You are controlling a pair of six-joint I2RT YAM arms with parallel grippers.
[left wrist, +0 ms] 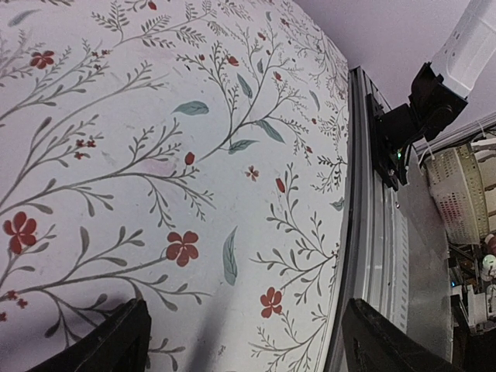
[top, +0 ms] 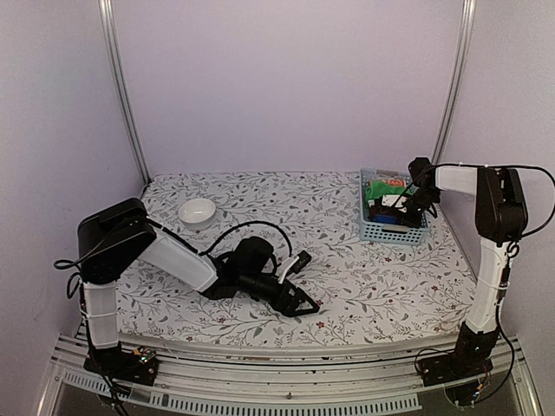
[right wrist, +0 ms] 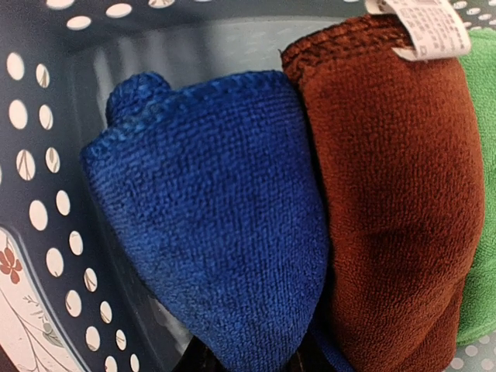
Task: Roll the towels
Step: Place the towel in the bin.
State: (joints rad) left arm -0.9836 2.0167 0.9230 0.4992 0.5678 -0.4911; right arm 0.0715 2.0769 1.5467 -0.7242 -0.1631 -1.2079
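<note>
The royal blue towel [right wrist: 225, 225] fills the right wrist view, bunched inside the basket and narrowing to a point at my right gripper [right wrist: 252, 363]. That gripper is opening around it, and only the dark finger tips show at the frame's bottom edge. The dark brick-red towel [right wrist: 395, 194], with a white label, lies against the blue one's right side. From above, my right gripper [top: 388, 211] reaches down into the basket over the blue towel [top: 387, 219]. My left gripper [top: 305, 283] lies low over the table's front middle, open [left wrist: 244, 345], with only tablecloth between its fingers.
The light blue perforated basket [top: 395, 236] stands at the back right, its wall [right wrist: 39, 194] close on the left. A bright green cloth [top: 377, 189] lies in it beside the red towel [right wrist: 480, 232]. A white bowl [top: 197, 211] sits at the back left. The table's metal front rail [left wrist: 380, 232] runs near my left gripper.
</note>
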